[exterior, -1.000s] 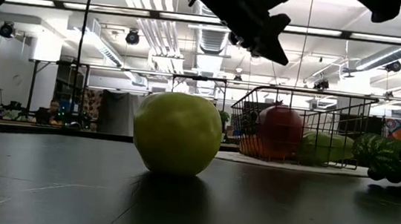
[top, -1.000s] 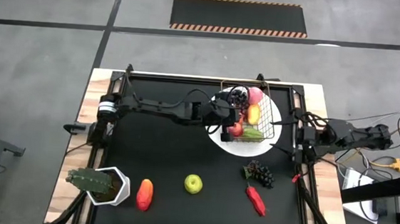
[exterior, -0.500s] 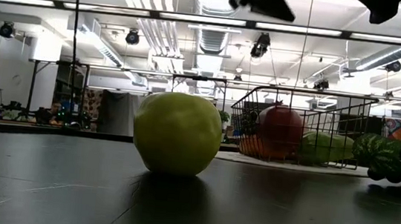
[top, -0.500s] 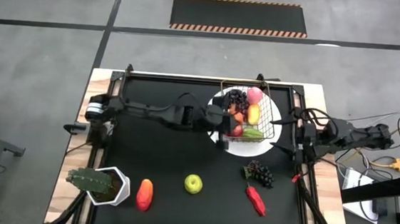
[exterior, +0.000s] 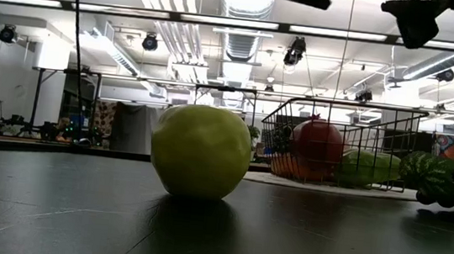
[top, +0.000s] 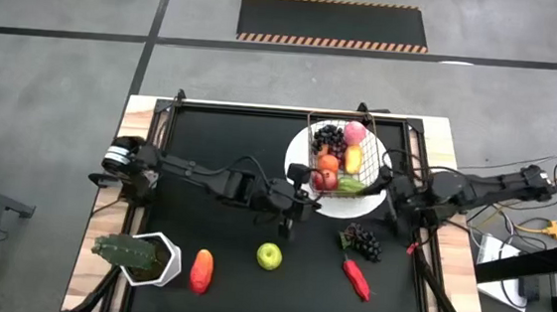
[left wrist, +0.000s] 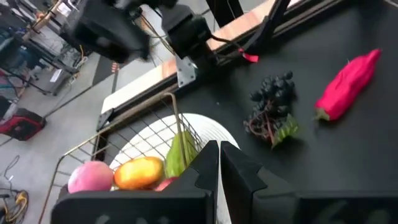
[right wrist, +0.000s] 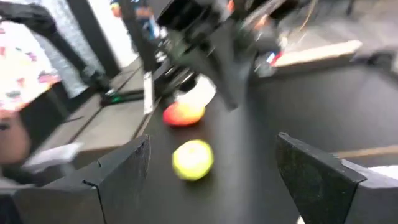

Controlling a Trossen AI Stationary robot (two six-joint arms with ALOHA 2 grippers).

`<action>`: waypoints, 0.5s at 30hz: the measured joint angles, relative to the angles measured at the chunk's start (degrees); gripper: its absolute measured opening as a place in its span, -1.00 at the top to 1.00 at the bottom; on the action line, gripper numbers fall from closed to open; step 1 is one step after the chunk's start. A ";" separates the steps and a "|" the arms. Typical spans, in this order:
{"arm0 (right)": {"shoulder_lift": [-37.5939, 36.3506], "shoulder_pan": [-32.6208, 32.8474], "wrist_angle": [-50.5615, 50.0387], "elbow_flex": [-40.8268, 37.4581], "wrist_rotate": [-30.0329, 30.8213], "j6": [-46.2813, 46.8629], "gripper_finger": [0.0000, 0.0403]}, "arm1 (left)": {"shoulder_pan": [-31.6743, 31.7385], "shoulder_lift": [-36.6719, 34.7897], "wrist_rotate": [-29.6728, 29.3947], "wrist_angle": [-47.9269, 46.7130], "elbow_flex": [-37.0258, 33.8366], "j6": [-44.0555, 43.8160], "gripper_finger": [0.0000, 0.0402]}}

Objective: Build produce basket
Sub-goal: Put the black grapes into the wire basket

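Observation:
The wire basket stands on a round white plate at the far right and holds a pink peach, a yellow mango, a green pepper, a red apple and dark grapes. On the mat lie a green apple, an orange-red fruit, a red pepper and dark grapes. My left gripper hangs shut and empty above the mat, just off the plate's near left rim. My right gripper is open and empty, raised beside the plate's right rim.
A green cactus-like plant in a white pot stands at the near left corner. Bare black mat lies between the pot and the plate. Dark frame rails run along the table's edges.
My left gripper, shut the whole time, has drawn back from the basket toward the table's near edge and risen, rolling a little. My right gripper has reached in from the right edge toward the plate and rolled, staying open. The produce has not moved.

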 joint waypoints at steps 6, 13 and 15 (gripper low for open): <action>8.88 4.07 -2.14 4.34 -3.49 10.99 -0.62 | 0.00 -5.67 -0.31 4.70 -7.83 -0.08 1.00; 19.82 10.46 -15.81 10.99 -3.72 27.81 -0.62 | 0.02 -12.95 -0.42 12.20 -17.40 -0.07 1.00; 23.10 11.81 -23.99 12.71 -3.88 32.95 -0.62 | 0.02 -14.77 -0.40 14.15 -19.15 -0.04 1.00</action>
